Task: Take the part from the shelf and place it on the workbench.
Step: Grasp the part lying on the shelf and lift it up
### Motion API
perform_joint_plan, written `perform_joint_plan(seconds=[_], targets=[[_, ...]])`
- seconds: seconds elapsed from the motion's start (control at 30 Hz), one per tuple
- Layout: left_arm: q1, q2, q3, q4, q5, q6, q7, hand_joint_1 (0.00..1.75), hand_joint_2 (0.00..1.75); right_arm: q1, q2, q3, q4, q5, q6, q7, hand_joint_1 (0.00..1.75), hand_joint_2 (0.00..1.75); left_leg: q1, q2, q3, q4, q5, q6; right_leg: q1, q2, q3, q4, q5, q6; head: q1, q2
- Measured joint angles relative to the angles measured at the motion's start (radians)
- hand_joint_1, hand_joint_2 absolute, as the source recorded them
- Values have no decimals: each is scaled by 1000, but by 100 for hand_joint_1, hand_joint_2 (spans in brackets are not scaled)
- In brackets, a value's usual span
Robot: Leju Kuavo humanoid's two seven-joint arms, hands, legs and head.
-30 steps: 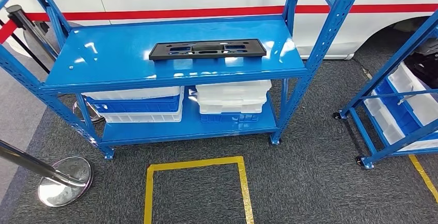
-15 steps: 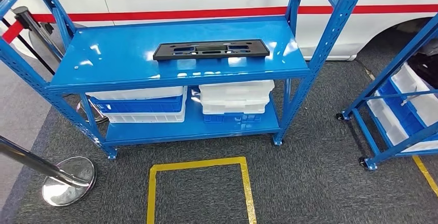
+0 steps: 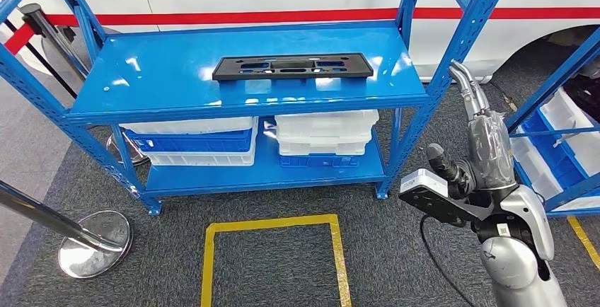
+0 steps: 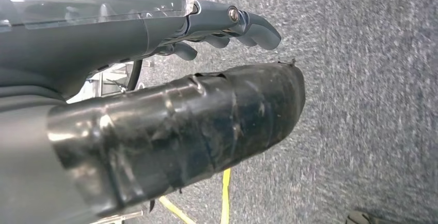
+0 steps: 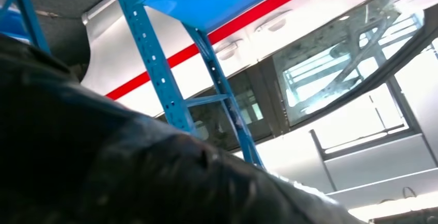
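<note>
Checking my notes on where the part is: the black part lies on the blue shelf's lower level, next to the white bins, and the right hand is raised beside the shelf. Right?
Not quite: the head view shows the black part on the blue shelf's top level, above the white bins. The right hand is indeed raised beside the shelf.

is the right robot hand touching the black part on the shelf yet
Apart. The head view shows the right robot hand raised beside the shelf's right post, with open blue shelf surface between it and the black part.
</note>
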Motion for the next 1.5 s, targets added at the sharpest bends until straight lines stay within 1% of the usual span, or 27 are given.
perform_joint_plan(seconds=[0.13, 0.27, 0.37, 0.43, 0.57, 0.67, 0.8, 1.0, 1.17, 1.5], targets=[[0, 2, 0, 0, -8, -3, 0, 0, 0, -9, -5, 33, 5, 15, 7, 14, 0, 0, 0, 0, 0, 0, -1, 1, 0, 1, 0, 0, 0, 0, 0, 0], [0, 4, 0, 0, -16, -6, -1, 0, 0, -10, -7, 58, 13, 33, 20, 26, 0, 175, 0, 0, 0, 0, -1, 1, 0, 1, 0, 0, 0, 0, 0, 0], [0, 6, 0, 0, -26, -6, -2, 0, 0, -16, -14, 80, 25, 96, 33, 53, 0, 175, 0, 0, 0, 0, -1, 1, 0, 1, 0, 0, 0, 0, 0, 0], [-1, 8, -1, 0, -36, -7, -2, 0, 0, -37, -21, 105, 53, 186, 37, 83, 0, 175, 0, 1, 0, 0, -1, 1, 0, 2, 0, 0, 0, 0, 0, 0], [-4, 14, -5, 1, -65, -13, -4, 0, 0, -105, -37, 178, 162, 365, 37, 136, 0, 175, 0, 1, 0, 0, -1, 1, 0, 2, 0, 0, 0, 0, 0, 0], [-5, 18, -13, 1, -82, -18, -7, 0, 0, -140, -37, 222, 258, 426, 39, 154, 0, 175, 0, 0, 0, 0, 0, 1, 0, 0, 0, 0, 0, 0, 0, 0], [-5, 22, -30, 2, -104, -20, -8, 0, 0, -180, -33, 252, 353, 441, 37, 160, 0, 175, 0, 0, -1, 1, 0, 1, 0, 0, -1, 0, 0, 0, 0, 0], [-7, 24, -58, 5, -134, -19, -11, 0, 0, -234, -2, 262, 476, 426, 25, 161, 0, 175, 0, -1, -2, 1, 0, 1, 0, 0, -2, 0, 0, 0, 0, 0], [-7, 24, -75, 5, -150, -20, -10, 0, 0, -251, 13, 263, 501, 421, 21, 152, 0, 175, 0, -1, -2, 1, 0, 1, 0, 0, -2, 0, 0, 0, 0, 0], [-7, 24, -89, 8, -167, -25, -10, 0, 0, -256, 33, 263, 505, 406, 21, 135, 0, 175, 0, -1, -2, 1, 0, 1, 0, 0, -2, 0, 0, 0, 0, 0]])
